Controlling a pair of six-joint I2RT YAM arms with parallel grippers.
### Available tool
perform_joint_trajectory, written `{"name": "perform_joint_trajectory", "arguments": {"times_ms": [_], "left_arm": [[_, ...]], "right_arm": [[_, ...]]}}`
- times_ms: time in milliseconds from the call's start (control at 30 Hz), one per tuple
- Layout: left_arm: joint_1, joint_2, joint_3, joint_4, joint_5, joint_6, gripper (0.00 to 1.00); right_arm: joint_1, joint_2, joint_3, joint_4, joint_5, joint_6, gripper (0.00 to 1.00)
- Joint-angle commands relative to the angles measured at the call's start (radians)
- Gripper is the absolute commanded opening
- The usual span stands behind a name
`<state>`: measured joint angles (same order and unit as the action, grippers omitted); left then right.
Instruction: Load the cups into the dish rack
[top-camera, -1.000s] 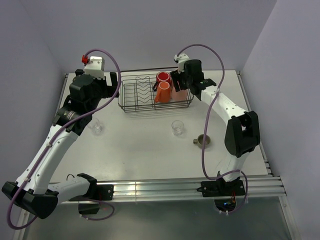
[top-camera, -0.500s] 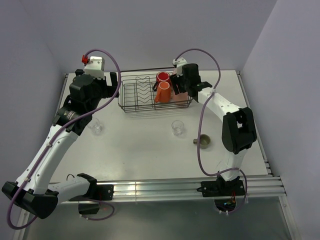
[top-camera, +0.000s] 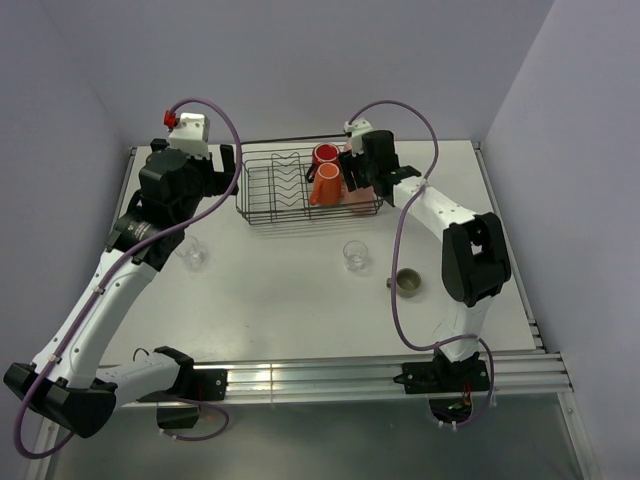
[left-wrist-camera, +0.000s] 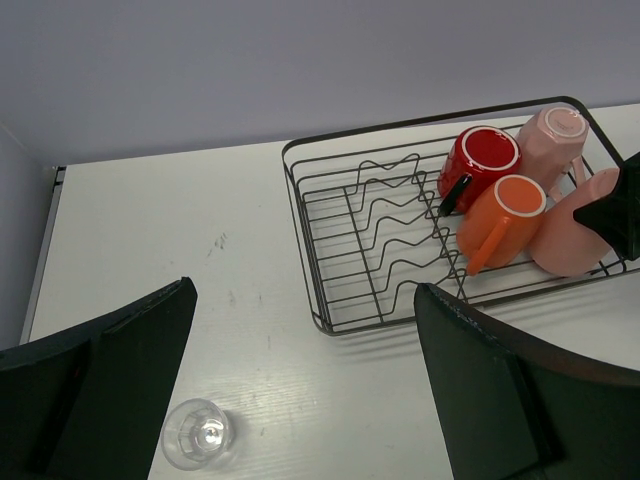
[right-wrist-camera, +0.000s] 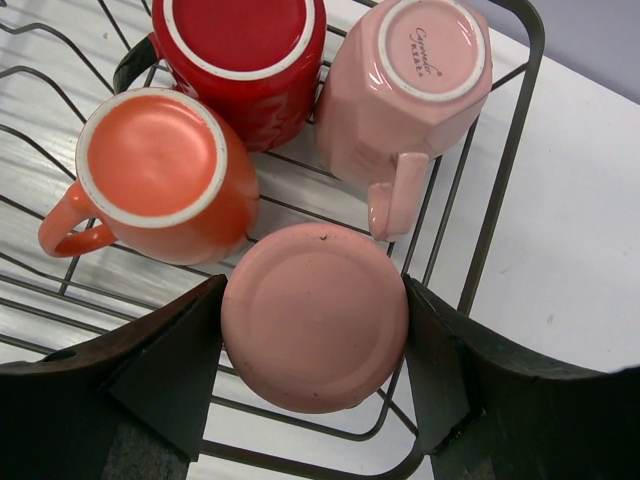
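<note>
Right gripper (right-wrist-camera: 312, 350) at the right end of the dish rack (top-camera: 242, 190), seen from above and from both wrists. Over the last second the right arm has come down and swung slightly left. The salmon tumbler (right-wrist-camera: 315, 315), carried above the rack's right end a second ago, now sits base-up low among the wires at the near right corner. The right fingers (right-wrist-camera: 170, 370) press against both sides of the tumbler, so the grasp looks not yet let go.

Three mugs stand inverted around it:
- the pale pink mug (right-wrist-camera: 410, 80) just beyond it in the far right corner, its handle touching the tumbler's rim;
- the red mug (right-wrist-camera: 240, 50) to the left of the pink one;
- the orange mug (right-wrist-camera: 160, 175) just left of the tumbler.

The left gripper (left-wrist-camera: 300, 400) has not moved. It hangs over the table (top-camera: 280, 290) left of the rack with its fingers wide apart and nothing between them.

The fourth cup appears placed, and what remains for it is to open the fingers and lift clear. Two clear glasses (top-camera: 192, 253) (top-camera: 355, 255) and the grey-olive mug (top-camera: 406, 282) stand on the table, unloaded.
</note>
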<state>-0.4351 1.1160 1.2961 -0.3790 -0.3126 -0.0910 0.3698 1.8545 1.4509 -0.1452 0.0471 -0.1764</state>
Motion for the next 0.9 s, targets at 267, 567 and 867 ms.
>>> {"name": "perform_joint_trajectory", "arguments": {"times_ms": [267,567,867], "left_arm": [[0.003,0.021,0.012,0.034,-0.008,-0.001,0.99],[0.002,0.021,0.019,0.028,0.001,-0.009,0.99],[0.002,0.015,0.011,0.022,0.007,-0.009,0.99]], "right_arm": [[0.020,-0.003,-0.015,0.026,0.036,0.017,0.53],[0.021,-0.001,-0.024,-0.002,0.046,0.023,0.79],[0.021,-0.026,-0.011,-0.030,0.039,0.035,1.00]]}}
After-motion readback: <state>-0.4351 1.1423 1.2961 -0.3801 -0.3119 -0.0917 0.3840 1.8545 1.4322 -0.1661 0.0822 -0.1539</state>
